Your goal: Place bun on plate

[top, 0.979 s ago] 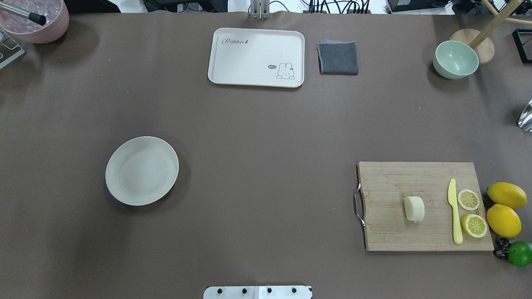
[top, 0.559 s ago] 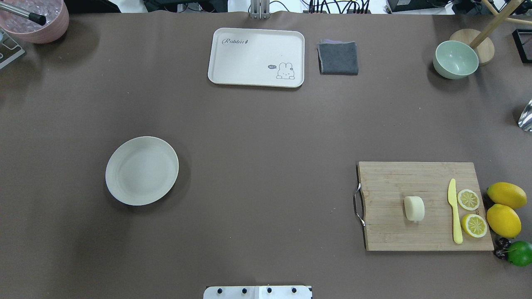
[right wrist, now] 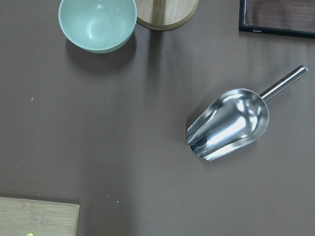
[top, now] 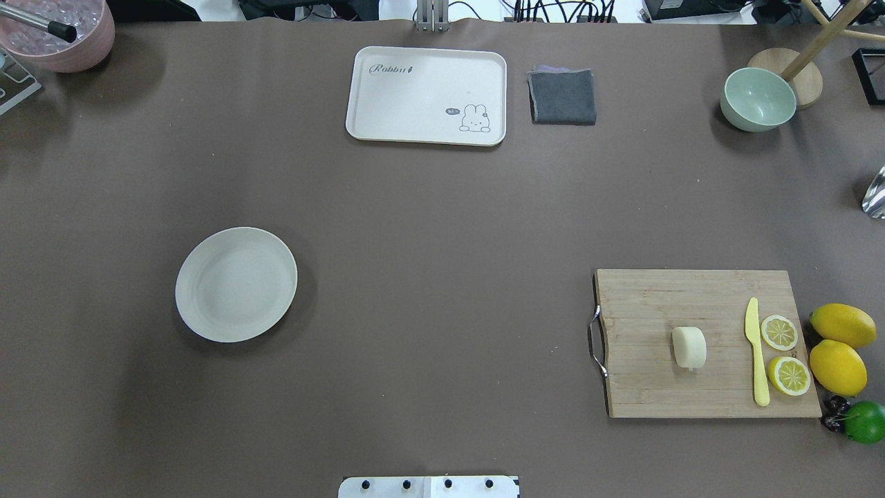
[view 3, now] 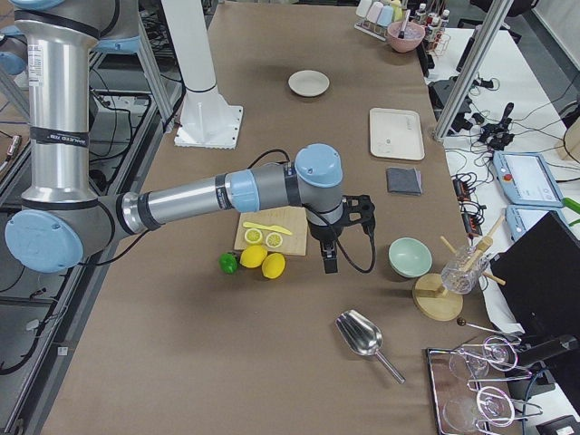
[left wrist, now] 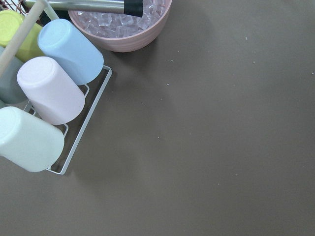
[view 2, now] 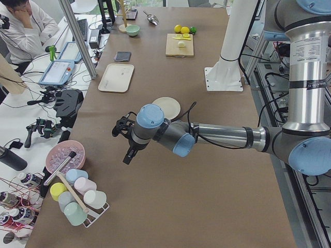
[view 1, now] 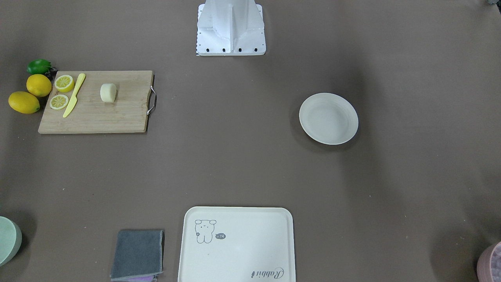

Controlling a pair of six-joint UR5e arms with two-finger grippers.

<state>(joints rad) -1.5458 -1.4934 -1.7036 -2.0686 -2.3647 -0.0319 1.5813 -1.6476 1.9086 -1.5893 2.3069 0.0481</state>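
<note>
The table (top: 442,228) is wide, and the long stretch of it between the cutting board (top: 657,387) and the plate (top: 235,284) has nothing on it, so a carry across should meet no obstacle. The tray (top: 426,95) sits well off from the board, toward the far edge, clear of that path.

Neither arm has begun the job, as I read it. This is the start of the reach. The right gripper (view 3: 328,263) hangs just beyond the board's outer far corner, past the whole lemons (top: 838,367) and over bare cloth. The left gripper (view 2: 126,159) is well apart from the board, out past the plate. From where I stand I cannot tell how wide either gripper is open, and I see nothing in either one.

The plate lies empty, well apart from the board on the handle side. The bun (top: 689,346) rests near the middle of the board. There is bare wood between it and the handle, and the yellow knife (top: 757,353) lies near it on the other side. The lemon slices (top: 779,332) are just beyond the knife.

The right arm is the nearer one. I'd say it must swing in over the lemons and the knife, then drop with its jaws straddling the bun. After that it lifts clear of the board's edge and sets down inside the plate's raised rim.
</note>
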